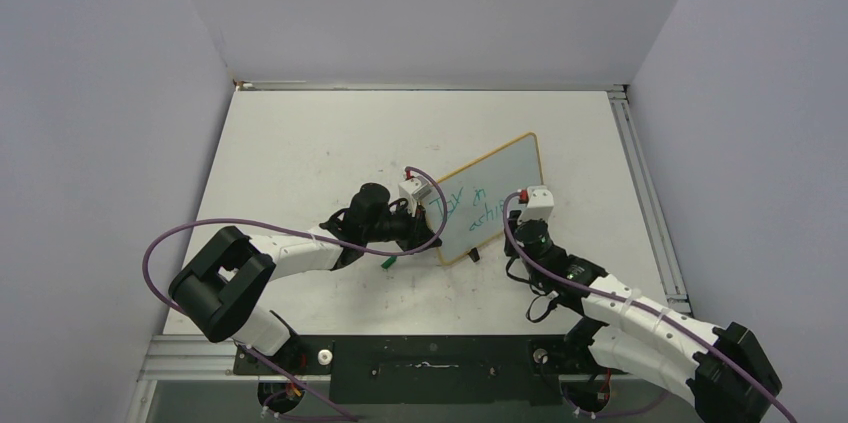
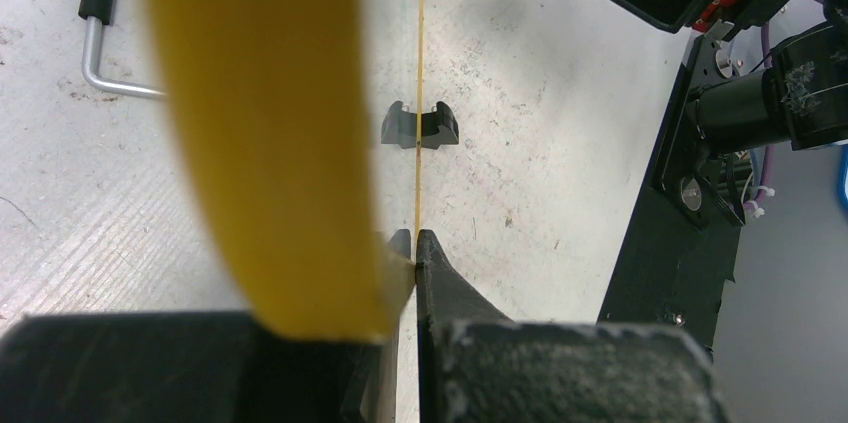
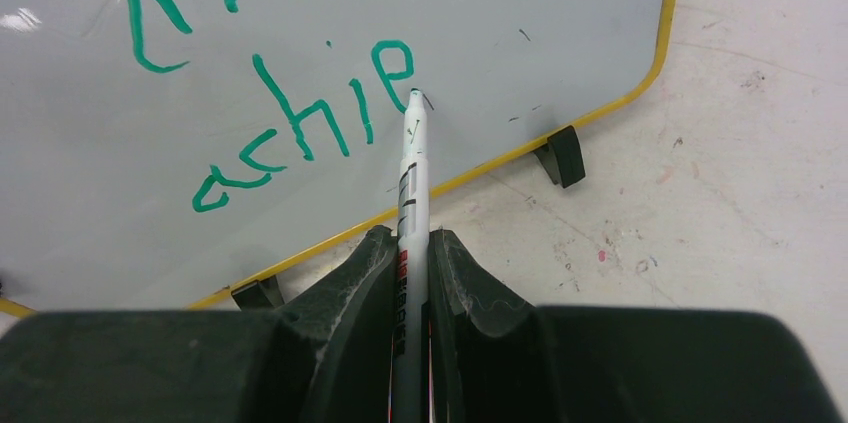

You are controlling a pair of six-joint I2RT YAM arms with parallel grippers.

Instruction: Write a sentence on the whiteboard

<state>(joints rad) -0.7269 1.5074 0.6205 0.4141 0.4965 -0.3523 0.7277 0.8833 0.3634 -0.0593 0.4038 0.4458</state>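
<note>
From above, a scuffed white table [image 1: 300, 143] sits between pale walls [image 1: 100, 93]. The whiteboard [image 1: 495, 188] stands near the table's middle, its long side running toward 2 o'clock. The sentence [image 1: 470, 208] on it is green.

Left wrist: the left gripper [image 2: 413, 241] is pressed tight on the board's thin yellow rim. A metal rod with a black sleeve shows at 10 o'clock.

Right wrist: the right gripper [image 3: 408, 243] pinches a marker [image 3: 410, 168]. Its tip touches the board at 12 o'clock, right after "achie".

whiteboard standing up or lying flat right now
Standing up. The whiteboard rests on its black feet on the table, its rim pinched by the left tool.
</note>
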